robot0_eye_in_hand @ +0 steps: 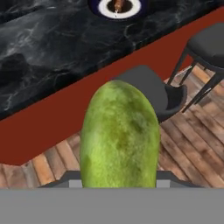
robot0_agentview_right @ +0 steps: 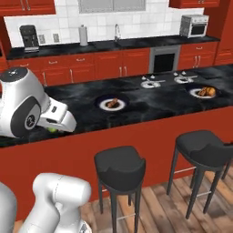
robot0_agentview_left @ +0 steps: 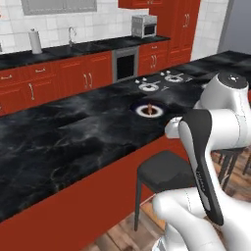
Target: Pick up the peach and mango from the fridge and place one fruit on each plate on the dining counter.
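The mango (robot0_eye_in_hand: 119,135), a yellow-green oval, stands close up in the hand view, and my gripper (robot0_eye_in_hand: 118,177) is shut on it; the fruit hides the fingertips. From the right base a sliver of the mango (robot0_agentview_right: 53,129) shows under my hand, at the near edge of the dining counter (robot0_agentview_right: 150,102). Beyond that edge on the black marble lies a white plate with a dark rim (robot0_eye_in_hand: 131,9) (robot0_agentview_left: 158,112) (robot0_agentview_right: 103,107). A small orange-brown thing sits on it, too small to name. A second dark-rimmed plate (robot0_agentview_right: 196,94) at the right carries something orange. The fridge is out of view.
Two black stools (robot0_agentview_right: 119,166) (robot0_agentview_right: 202,145) stand along the counter's red front, one right under my hand (robot0_agentview_left: 164,171). Two pale place settings (robot0_agentview_right: 150,83) (robot0_agentview_right: 184,79) lie farther back. Behind are red cabinets, a sink, an oven (robot0_agentview_right: 164,60) and a microwave (robot0_agentview_right: 194,25).
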You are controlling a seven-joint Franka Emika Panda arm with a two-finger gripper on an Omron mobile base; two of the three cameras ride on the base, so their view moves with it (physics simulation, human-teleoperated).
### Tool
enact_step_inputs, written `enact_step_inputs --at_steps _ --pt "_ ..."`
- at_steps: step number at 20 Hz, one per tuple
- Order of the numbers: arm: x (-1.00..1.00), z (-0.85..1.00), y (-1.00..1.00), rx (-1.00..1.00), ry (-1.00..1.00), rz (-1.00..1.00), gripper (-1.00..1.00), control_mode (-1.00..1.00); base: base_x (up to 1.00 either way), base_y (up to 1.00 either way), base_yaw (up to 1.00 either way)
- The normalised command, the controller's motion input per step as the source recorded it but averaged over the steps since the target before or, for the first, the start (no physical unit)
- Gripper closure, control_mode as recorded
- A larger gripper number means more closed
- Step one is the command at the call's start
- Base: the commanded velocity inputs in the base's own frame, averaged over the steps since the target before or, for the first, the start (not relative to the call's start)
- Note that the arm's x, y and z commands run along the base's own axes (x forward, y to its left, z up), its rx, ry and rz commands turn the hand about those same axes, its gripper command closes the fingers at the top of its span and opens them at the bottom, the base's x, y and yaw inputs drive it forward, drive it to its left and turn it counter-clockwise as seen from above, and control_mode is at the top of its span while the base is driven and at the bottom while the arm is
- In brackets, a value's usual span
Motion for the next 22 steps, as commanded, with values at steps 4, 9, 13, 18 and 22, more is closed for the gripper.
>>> enact_step_inputs --at_steps 4,9,13,18,22 --pt "0.00 0.00 0.00 0.00 0.00 0.00 1.00 1.00 0.94 0.13 -0.21" --pt "0.00 0.00 0.00 0.00 0.00 0.00 1.00 1.00 0.89 0.00 -0.14" --pt "0.00 0.00 0.00 0.00 0.00 0.00 1.00 1.00 0.64 0.07 -0.08" --pt "0.00 0.00 0.00 0.00 0.00 0.00 1.00 1.00 0.20 0.12 -0.06" --pt "0.00 0.00 0.00 0.00 0.00 0.00 1.00 1.00 0.00 0.00 0.00"
